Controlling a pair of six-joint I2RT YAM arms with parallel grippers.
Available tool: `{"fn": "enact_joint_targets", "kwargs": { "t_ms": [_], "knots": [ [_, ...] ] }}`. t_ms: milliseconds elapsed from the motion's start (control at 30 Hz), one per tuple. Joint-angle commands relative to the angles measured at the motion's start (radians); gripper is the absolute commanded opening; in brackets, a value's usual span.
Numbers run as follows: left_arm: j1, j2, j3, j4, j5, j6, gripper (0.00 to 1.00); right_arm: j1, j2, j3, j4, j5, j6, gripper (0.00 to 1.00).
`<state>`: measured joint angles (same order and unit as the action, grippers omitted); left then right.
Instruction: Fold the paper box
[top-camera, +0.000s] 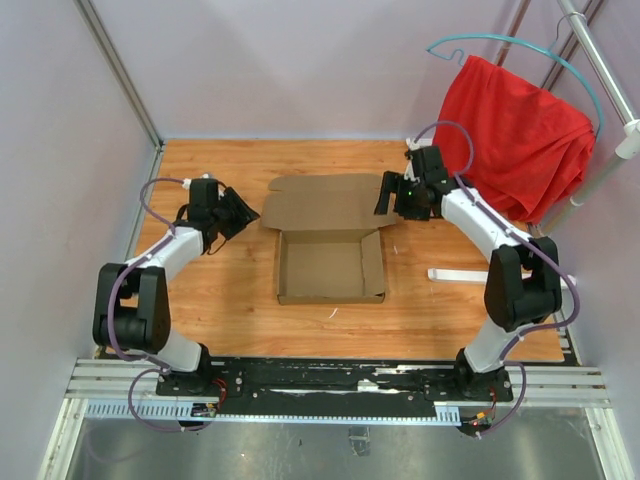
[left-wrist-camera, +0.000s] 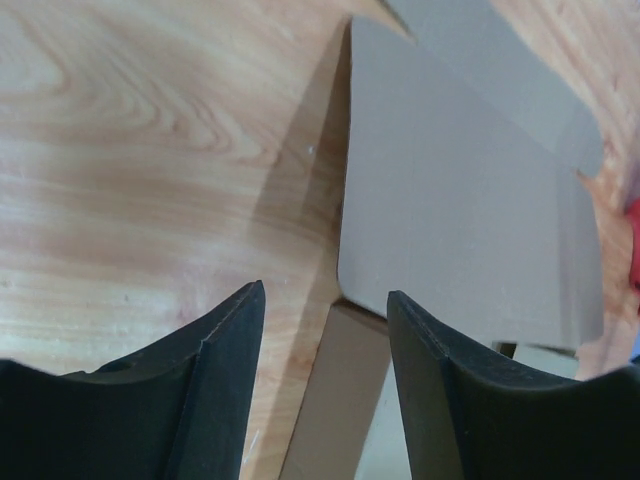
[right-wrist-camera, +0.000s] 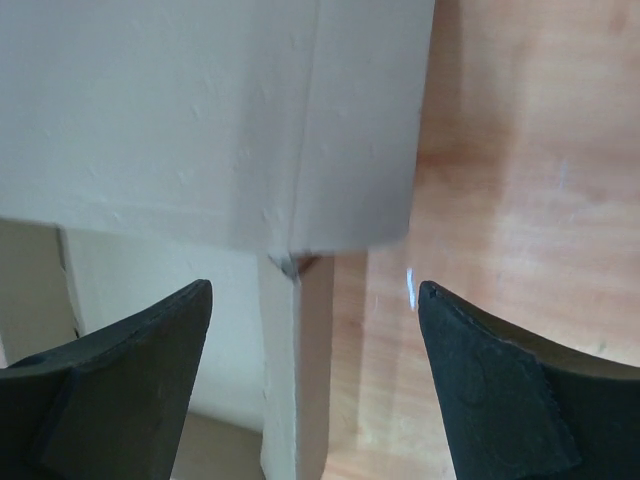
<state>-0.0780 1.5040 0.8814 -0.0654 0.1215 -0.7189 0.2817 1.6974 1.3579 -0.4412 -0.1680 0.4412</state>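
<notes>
Brown cardboard is sitting in the middle of the wooden table (top-camera: 230, 300). The box (top-camera: 330, 268) is resting there with its tray walls standing up and its open side facing upward. Its lid (top-camera: 325, 203) is stretching from the tray's far edge toward the back wall, with a small flap showing at each end.

The left gripper (top-camera: 243, 212) is hovering just beside the lid's left end, with its jaws spread and pinching nothing. In its wrist view the two dark fingers (left-wrist-camera: 220, 390) are framing the lid's rounded corner and the tray wall beneath it, and bare wood is showing to the left.

The right gripper (top-camera: 388, 193) is sitting at the lid's right end with its jaws wide apart. Its wrist view is showing the lid's edge and an upright tray wall between the fingers (right-wrist-camera: 130, 390). Whether either finger is touching the cardboard cannot be told.

Off to the right, a white strip (top-camera: 457, 275) is lying on the wood. A red cloth (top-camera: 515, 140) is hanging from a teal hanger (top-camera: 500, 42) near the far right corner.
</notes>
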Motion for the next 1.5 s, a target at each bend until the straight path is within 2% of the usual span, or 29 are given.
{"fn": "enact_joint_targets", "kwargs": {
  "t_ms": [0, 67, 233, 400, 600, 733, 967, 1067, 1267, 1400, 1467],
  "knots": [
    [-0.002, -0.086, -0.076, 0.085, 0.091, -0.002, 0.57, 0.053, -0.105, -0.165, -0.001, -0.077, -0.037, 0.83],
    [-0.002, -0.147, -0.109, 0.078, 0.083, 0.002, 0.57, 0.1, -0.175, -0.262, 0.022, -0.035, -0.034, 0.82],
    [-0.002, -0.336, -0.186, 0.024, 0.018, 0.042, 0.56, 0.191, -0.229, -0.372, -0.001, 0.067, -0.018, 0.68],
    [-0.002, -0.521, -0.237, -0.047, -0.057, 0.087, 0.56, 0.223, -0.165, -0.362, -0.013, 0.125, -0.024, 0.51],
    [-0.002, -0.641, -0.279, -0.12, -0.112, 0.133, 0.56, 0.272, -0.042, -0.269, -0.04, 0.203, -0.027, 0.34],
    [-0.002, -0.671, -0.299, -0.12, -0.106, 0.136, 0.56, 0.318, 0.016, -0.201, -0.097, 0.311, -0.032, 0.26],
    [-0.002, -0.642, -0.299, -0.1, -0.068, 0.136, 0.56, 0.439, 0.119, -0.071, -0.276, 0.668, -0.03, 0.15],
    [-0.002, -0.634, -0.297, -0.099, -0.058, 0.138, 0.56, 0.448, 0.165, -0.062, -0.295, 0.697, -0.02, 0.13],
    [-0.002, -0.645, -0.297, -0.099, -0.055, 0.144, 0.54, 0.448, 0.215, -0.083, -0.283, 0.733, 0.008, 0.01],
    [-0.002, -0.646, -0.294, -0.099, -0.058, 0.147, 0.54, 0.448, 0.221, -0.098, -0.258, 0.708, 0.01, 0.01],
    [-0.002, -0.644, -0.295, -0.099, -0.061, 0.148, 0.54, 0.447, 0.208, -0.116, -0.227, 0.66, 0.005, 0.04]
  ]
}}
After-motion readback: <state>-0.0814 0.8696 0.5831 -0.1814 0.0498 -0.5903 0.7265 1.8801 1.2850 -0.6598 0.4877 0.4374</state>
